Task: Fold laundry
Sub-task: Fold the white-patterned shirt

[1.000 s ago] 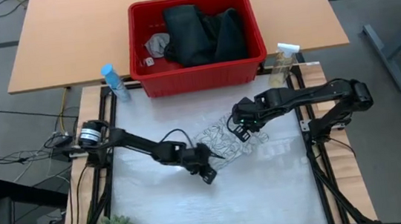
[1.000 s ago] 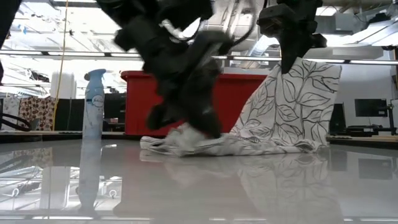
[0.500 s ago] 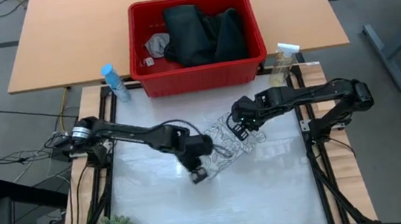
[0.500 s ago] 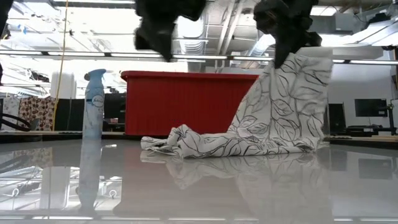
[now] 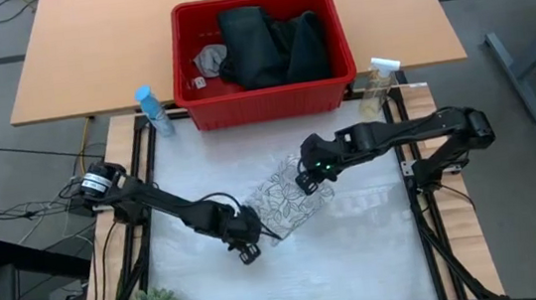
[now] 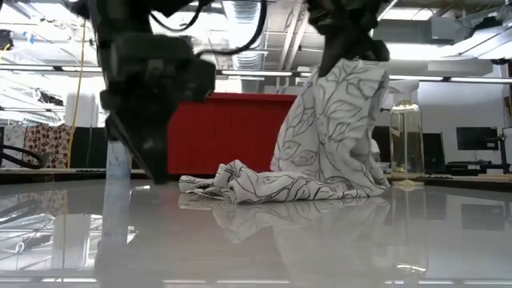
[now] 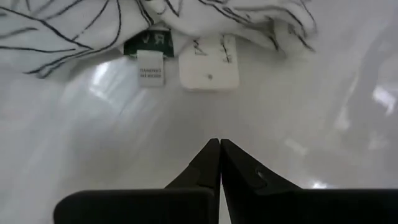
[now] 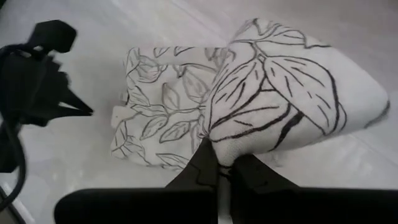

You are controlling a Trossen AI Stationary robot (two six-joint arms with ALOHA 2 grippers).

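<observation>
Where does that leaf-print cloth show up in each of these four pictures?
High view: leaf-print cloth mid-table, before the red basket.
Low view: centre, one end lifted, basket behind.
Left wrist view: along the top edge, labels showing.
Right wrist view: fills the middle.
Shared landmark: the basket, high and low views only.

Left wrist view: three sewn-in tags hang from the hem of the leaf-print cloth [image 7: 155,18] onto the table. The dark green tag [image 7: 148,41] bears pale letters, of which an "R" and a "V"-like mark can be made out, seen inverted. The small white tag [image 7: 150,70] below it carries two lines of print too fine to read. The larger white tag [image 7: 209,66] shows faint marks, also unreadable. No other text is legible in any view.
</observation>
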